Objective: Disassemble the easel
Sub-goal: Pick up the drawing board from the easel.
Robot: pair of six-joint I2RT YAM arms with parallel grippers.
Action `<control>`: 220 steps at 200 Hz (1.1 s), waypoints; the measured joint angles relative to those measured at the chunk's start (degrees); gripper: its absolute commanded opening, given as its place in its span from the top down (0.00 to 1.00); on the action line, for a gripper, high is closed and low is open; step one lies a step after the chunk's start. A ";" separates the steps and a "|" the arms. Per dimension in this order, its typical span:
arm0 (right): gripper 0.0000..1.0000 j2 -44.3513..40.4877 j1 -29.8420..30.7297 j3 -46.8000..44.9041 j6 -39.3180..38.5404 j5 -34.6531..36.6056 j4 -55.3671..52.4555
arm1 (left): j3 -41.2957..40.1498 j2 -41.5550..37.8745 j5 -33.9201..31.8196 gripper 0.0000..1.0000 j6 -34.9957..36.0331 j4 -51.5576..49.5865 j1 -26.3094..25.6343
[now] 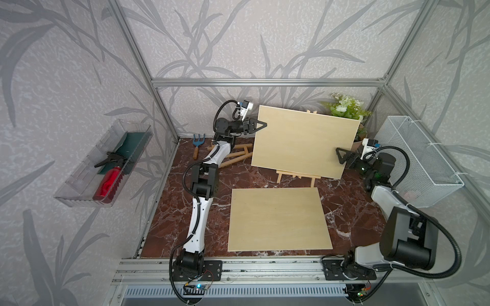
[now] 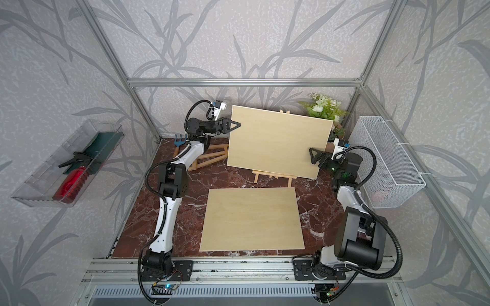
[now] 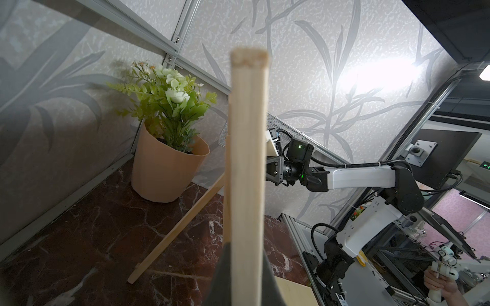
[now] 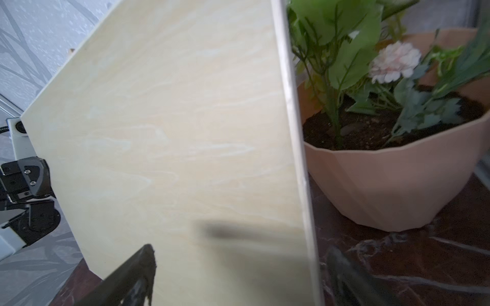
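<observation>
A small wooden easel (image 1: 295,177) (image 2: 273,176) stands at the back of the table, and a pale wooden board (image 1: 302,143) (image 2: 275,143) leans upright on it. My left gripper (image 1: 263,124) (image 2: 238,124) is shut on the board's left edge; in the left wrist view that edge (image 3: 248,159) runs up between the dark fingers (image 3: 225,270) of the left gripper (image 3: 245,247). My right gripper (image 1: 340,156) (image 2: 313,156) is open, with its fingers on either side of the board's right edge. In the right wrist view the board (image 4: 172,132) fills the gap of the right gripper (image 4: 238,278).
A second board (image 1: 278,220) lies flat at the front. A folded easel (image 1: 236,156) and a garden fork (image 1: 196,144) lie at the back left. A potted plant (image 1: 344,108) (image 3: 164,169) stands behind the board. A white wire basket (image 1: 419,159) hangs on the right and a clear tray (image 1: 106,164) on the left wall.
</observation>
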 measured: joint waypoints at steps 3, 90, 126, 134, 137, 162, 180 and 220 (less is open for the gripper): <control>0.01 0.57 -0.02 0.07 0.26 -0.48 0.59 | 0.00 0.00 0.04 1.00 -0.04 0.07 0.02; 0.00 5.16 0.04 1.77 6.47 -6.56 9.86 | 0.09 0.00 0.35 1.00 -0.74 1.22 0.20; 0.21 5.14 1.64 2.19 7.85 -6.99 11.76 | 3.28 0.02 0.94 1.00 -2.08 0.24 0.13; 0.24 5.14 2.01 2.34 7.91 -6.93 12.00 | 4.31 0.02 1.01 1.00 -2.16 -0.39 0.07; 0.25 5.14 2.14 2.40 8.07 -6.88 12.09 | 4.81 0.02 1.01 1.00 -2.14 -0.72 0.04; 0.30 4.85 2.38 2.51 8.35 -7.45 13.03 | 7.50 0.02 0.35 1.00 -1.77 -4.13 0.24; 0.33 4.81 2.45 2.51 8.81 -7.39 14.25 | 8.57 0.02 -0.13 1.00 -1.03 -7.08 0.31; 0.40 4.83 2.64 2.86 10.47 -6.73 16.33 | 11.23 0.02 -1.40 1.00 1.36 -13.86 0.39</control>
